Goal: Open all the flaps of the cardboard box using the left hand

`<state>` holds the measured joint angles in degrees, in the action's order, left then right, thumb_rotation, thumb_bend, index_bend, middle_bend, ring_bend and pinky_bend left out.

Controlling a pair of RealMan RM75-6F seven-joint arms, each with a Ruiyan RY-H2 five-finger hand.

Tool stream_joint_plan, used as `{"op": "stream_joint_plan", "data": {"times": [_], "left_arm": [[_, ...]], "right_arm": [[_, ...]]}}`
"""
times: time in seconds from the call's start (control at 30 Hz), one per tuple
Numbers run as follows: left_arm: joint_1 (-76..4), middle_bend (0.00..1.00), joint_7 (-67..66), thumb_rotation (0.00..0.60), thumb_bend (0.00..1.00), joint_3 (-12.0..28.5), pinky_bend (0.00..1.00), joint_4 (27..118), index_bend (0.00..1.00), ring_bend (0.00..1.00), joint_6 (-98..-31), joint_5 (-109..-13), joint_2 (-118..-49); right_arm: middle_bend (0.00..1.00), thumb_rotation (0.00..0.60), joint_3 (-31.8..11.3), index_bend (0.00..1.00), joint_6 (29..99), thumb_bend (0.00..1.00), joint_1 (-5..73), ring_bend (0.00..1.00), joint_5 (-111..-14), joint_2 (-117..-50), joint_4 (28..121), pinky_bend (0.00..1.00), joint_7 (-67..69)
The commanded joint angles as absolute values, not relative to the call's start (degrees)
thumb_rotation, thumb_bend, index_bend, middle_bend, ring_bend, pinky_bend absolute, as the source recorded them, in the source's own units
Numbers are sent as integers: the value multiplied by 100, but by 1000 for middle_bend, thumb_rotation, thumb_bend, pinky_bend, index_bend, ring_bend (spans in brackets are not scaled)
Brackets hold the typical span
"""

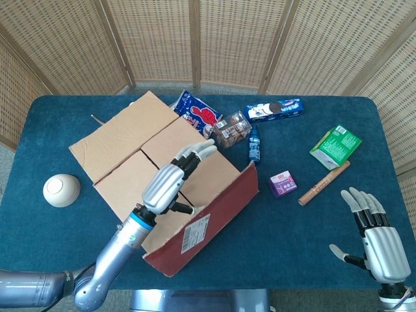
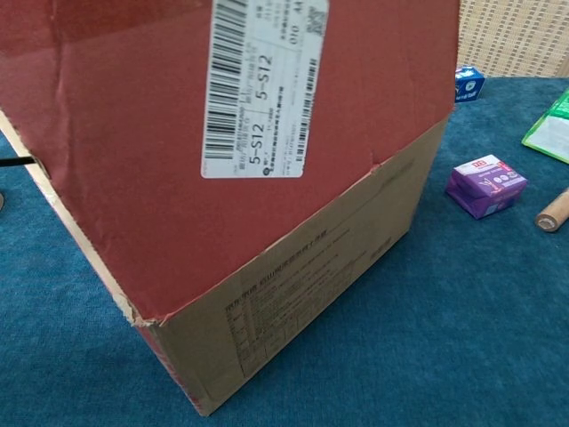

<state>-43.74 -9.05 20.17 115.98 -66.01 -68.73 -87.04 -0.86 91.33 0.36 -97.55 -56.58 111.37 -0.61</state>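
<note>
The cardboard box (image 1: 123,140) sits left of centre on the blue table. Its near long flap (image 1: 205,231), red with a white barcode label (image 1: 195,235), stands tilted up on edge. In the chest view this red flap (image 2: 133,133) fills the upper frame above the box's tan side wall (image 2: 311,285). My left hand (image 1: 170,185) reaches over the box top behind the raised flap, fingers stretched out and thumb apart, gripping nothing. The other tan flaps (image 1: 188,146) lie flat. At the lower right my right hand (image 1: 378,239) hovers with fingers spread and nothing in it.
A white upside-down bowl lies left of the box. Behind and right of it are a blue snack bag (image 1: 195,114), wrapped cookies (image 1: 233,129), a cookie box (image 1: 274,110), a blue bottle (image 1: 254,146), a purple box (image 1: 282,183), a green pack (image 1: 335,147) and a wooden stick (image 1: 324,182).
</note>
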Motion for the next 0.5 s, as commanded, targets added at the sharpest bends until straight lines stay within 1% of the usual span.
{"op": "stream_joint_plan", "data": {"times": [0.03, 0.27, 0.37, 0.5], "left_arm": [[-4412, 0, -807, 600, 44, 1985, 49, 11733, 0, 0, -6497, -6798, -8638], [-4438, 0, -478, 600, 44, 2043, 49, 11961, 0, 0, -6366, -6632, -8539], [-4426, 0, -32, 600, 44, 2133, 49, 12193, 0, 0, -6169, -6366, -8425], [-4434, 0, 711, 600, 44, 2314, 49, 12491, 0, 0, -5722, -5987, -8153]], "right_arm": [[0, 600, -89, 0, 9137, 0, 36, 0, -9757, -5662, 11136, 0, -68], [0, 600, -93, 0, 9108, 0, 49, 0, -9731, -5671, 11137, 0, -94], [0, 600, -93, 0, 9114, 0, 47, 0, -9739, -5679, 11137, 0, -115], [0, 600, -88, 0, 9113, 0, 45, 0, -9744, -5683, 11140, 0, -131]]}}
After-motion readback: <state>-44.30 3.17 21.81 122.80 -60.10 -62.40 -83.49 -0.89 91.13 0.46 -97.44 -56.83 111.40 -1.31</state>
